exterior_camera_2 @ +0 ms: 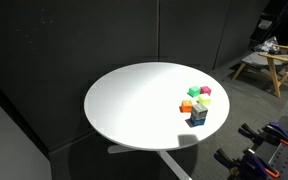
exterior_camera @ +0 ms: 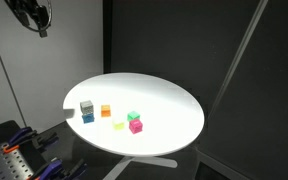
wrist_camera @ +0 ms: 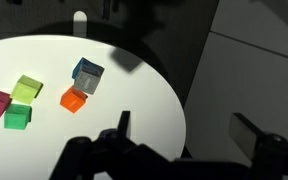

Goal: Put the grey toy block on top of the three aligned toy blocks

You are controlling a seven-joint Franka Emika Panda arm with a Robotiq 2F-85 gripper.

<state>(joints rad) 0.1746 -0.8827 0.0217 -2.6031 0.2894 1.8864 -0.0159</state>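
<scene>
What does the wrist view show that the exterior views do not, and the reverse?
Wrist view only: the tool seen from close, fingers wide apart. Exterior views only: a wooden chair. Shared: the white table, the grey toy block, the orange cube, the three clustered toy blocks.

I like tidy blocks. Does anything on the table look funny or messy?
Nothing is spilled or broken. One odd thing: the grey toy block seems to be sitting on top of a blue cube, close to the edge of the table.
</scene>
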